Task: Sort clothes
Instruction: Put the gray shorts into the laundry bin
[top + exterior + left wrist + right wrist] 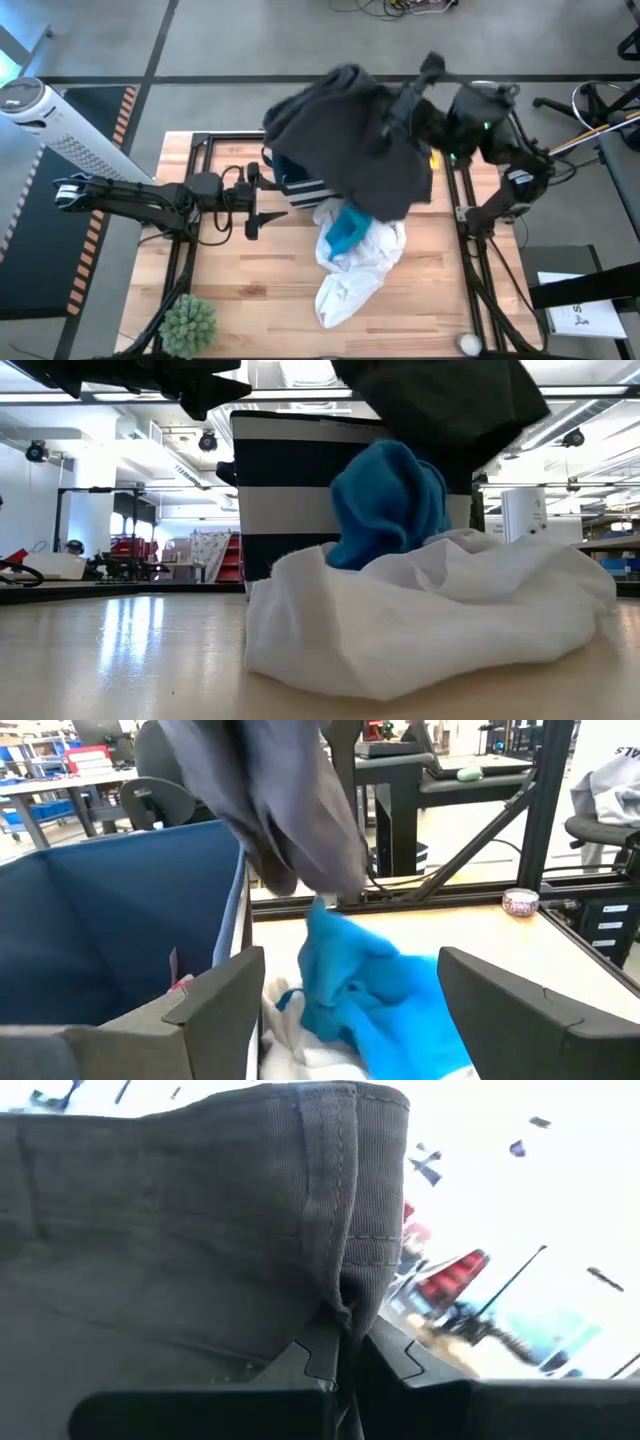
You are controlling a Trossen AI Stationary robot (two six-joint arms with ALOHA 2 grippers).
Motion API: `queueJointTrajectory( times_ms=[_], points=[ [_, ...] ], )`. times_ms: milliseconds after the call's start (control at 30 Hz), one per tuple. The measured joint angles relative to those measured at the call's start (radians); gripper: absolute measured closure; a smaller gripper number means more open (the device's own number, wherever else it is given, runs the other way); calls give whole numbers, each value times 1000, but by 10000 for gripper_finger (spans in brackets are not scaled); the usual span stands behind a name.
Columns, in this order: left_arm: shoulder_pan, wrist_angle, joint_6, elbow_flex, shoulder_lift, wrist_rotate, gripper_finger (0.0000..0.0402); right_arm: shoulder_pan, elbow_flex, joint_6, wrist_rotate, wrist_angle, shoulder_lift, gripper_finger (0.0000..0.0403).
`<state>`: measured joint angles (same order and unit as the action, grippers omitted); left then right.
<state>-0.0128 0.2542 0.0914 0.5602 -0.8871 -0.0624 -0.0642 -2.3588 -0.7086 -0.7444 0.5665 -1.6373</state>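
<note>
White garment (430, 610) sits crumpled nearest the low camera, teal piece (388, 500) heaped on top, both touching the striped navy bin (285, 490). Right gripper (345, 1342) is clamped on a seam fold of the dark grey garment (345, 135), held high over the bin and pile. Left gripper (255, 203) hovers beside the bin, fingers spread, holding nothing. Likely step: lowering the grey into the bin. Advice: lift until the hanging hem clears the teal piece (it looks close), or it'll drag. Fabric is ribbed, heavy, draping in 1 bulky mass.
</note>
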Motion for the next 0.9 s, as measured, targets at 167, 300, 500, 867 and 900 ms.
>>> queueJointTrajectory(
  times_ms=[167,300,500,867,900],
  points=[
    [0,10,0,0,-10,1,110,73,28,-226,50,-305,-39,403],
    [-1,19,3,-2,-12,2,105,148,8,-234,139,-367,-70,403],
    [-6,39,7,-9,-12,3,108,270,5,-234,219,-392,-118,403],
    [-6,47,7,-10,-21,3,117,434,3,-173,326,-444,-176,403],
    [-6,45,7,-10,-21,3,116,436,3,-150,328,-407,-175,403]
  ],
)
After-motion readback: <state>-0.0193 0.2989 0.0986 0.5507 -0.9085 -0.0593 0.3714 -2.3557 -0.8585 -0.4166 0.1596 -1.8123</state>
